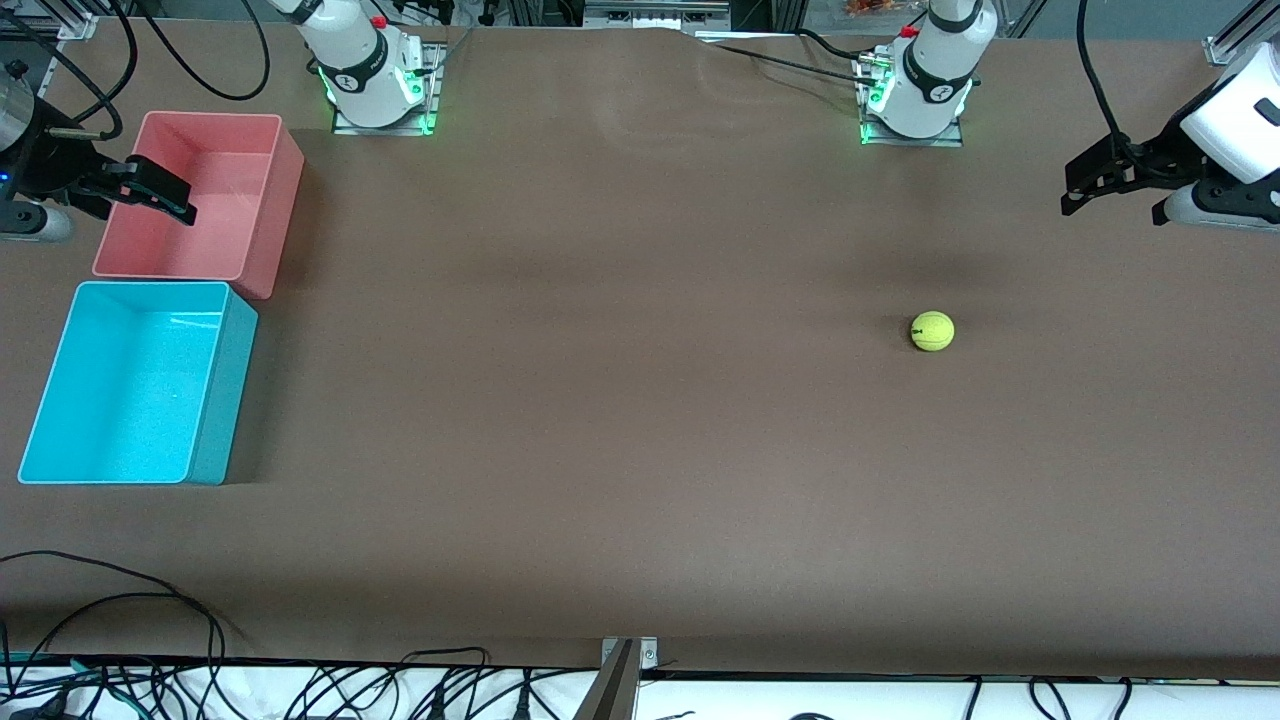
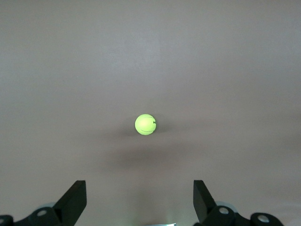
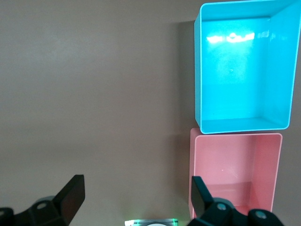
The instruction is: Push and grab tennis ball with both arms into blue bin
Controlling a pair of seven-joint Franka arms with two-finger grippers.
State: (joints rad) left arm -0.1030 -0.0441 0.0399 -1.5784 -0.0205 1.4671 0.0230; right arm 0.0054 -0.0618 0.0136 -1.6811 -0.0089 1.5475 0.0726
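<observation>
The tennis ball (image 1: 932, 331) lies on the brown table toward the left arm's end; it also shows in the left wrist view (image 2: 146, 124). My left gripper (image 1: 1068, 190) hangs open and empty above the table, off to the side of the ball and apart from it, with the fingers (image 2: 75, 200) spread wide. The blue bin (image 1: 120, 390) stands empty at the right arm's end, also in the right wrist view (image 3: 235, 70). My right gripper (image 1: 170, 195) is open and empty in the air over the pink bin's edge.
An empty pink-red bin (image 1: 200, 190) stands against the blue bin, farther from the front camera, also in the right wrist view (image 3: 235, 174). Both arm bases (image 1: 375, 90) (image 1: 915, 100) stand along the table's back edge. Loose black cables (image 1: 150, 620) lie at the front edge.
</observation>
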